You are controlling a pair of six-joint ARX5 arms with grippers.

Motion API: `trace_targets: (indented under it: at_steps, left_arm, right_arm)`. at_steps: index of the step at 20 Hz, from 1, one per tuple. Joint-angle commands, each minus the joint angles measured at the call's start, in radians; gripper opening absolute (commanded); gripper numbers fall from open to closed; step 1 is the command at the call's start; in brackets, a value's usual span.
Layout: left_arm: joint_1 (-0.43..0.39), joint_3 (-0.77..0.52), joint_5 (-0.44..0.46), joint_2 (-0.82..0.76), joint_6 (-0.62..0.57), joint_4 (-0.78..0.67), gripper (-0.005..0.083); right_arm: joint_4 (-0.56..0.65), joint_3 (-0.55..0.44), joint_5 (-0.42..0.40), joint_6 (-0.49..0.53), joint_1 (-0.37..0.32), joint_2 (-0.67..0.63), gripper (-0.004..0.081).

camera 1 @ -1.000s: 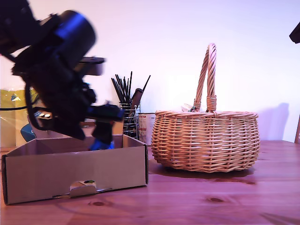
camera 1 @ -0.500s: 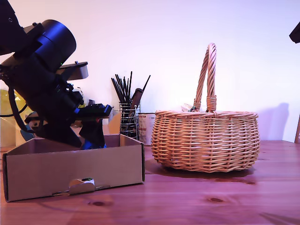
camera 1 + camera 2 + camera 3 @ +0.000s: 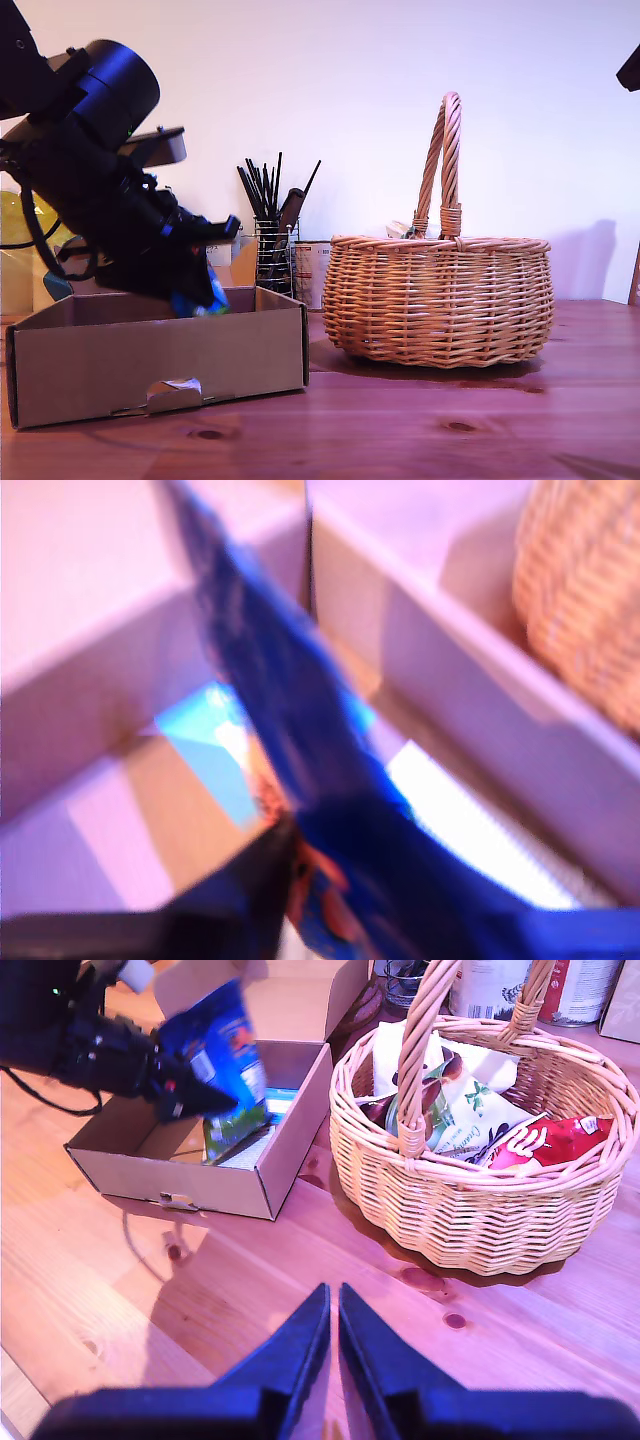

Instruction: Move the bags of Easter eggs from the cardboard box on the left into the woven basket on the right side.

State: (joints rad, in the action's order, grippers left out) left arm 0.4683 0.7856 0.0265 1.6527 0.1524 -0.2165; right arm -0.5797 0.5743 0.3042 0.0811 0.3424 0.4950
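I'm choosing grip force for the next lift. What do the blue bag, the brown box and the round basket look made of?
The blue bag held by my first gripper looks like thin glossy plastic film: it shines and creases. The brown box looks like matt cardboard, with folded walls. The round basket is woven tan wicker, its strands plainly visible.

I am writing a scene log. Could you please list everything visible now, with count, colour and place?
Blue glossy sweet bag: one, held above the box.
Brown cardboard box: one, exterior view's left.
Tan woven wicker basket: one, exterior view's right; white, green-white and red bags inside.
Wire pot of black sticks: one, behind the box.
Wooden table: one, reddish-brown.
First hand: shut on the blue bag.
Second hand: shut, empty, above the table.
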Motion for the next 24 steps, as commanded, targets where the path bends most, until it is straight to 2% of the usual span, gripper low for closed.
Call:
trace_targets:
  at_steps: [1,5,7,10,12,13,15,19,24]
  left_arm:
    - [-0.004,-0.015,-0.009,0.015,-0.005,-0.023,0.0058]
    - [-0.004,-0.011,-0.032,-0.058,-0.03,-0.013,-0.002]
    - [-0.004,-0.011,-0.062,-0.124,-0.029,-0.018,-0.002]
    - [-0.004,0.003,-0.178,-0.214,-0.015,-0.034,-0.002]
    - [-0.004,0.021,-0.283,-0.242,0.065,-0.047,-0.002]
    - [-0.003,0.03,-0.322,-0.246,0.067,-0.047,-0.002]
    - [0.0,0.041,-0.354,-0.245,0.122,-0.058,-0.002]
    - [0.006,0.059,-0.381,-0.199,0.177,-0.168,-0.002]
    - [0.042,0.239,-0.455,-0.006,0.212,-0.203,-0.002]
  right_arm:
    - [0.006,0.01,0.001,0.006,0.004,-0.001,-0.0012]
    - [0.006,0.01,0.001,0.006,0.004,-0.002,-0.0012]
    - [0.006,0.01,0.001,0.006,0.004,-0.002,-0.0012]
    - [0.006,0.01,0.001,0.006,0.004,-0.002,-0.0012]
    - [0.006,0.01,0.001,0.006,0.004,-0.002,-0.0012]
    - [0.006,0.01,0.001,0.006,0.004,-0.002,-0.0012]
    - [0.006,0.01,0.001,0.006,0.004,-0.002,-0.0012]
    - [0.007,0.01,0.002,0.006,0.004,-0.002,-0.0012]
    - [0.008,0.01,0.002,0.006,0.004,-0.002,-0.0012]
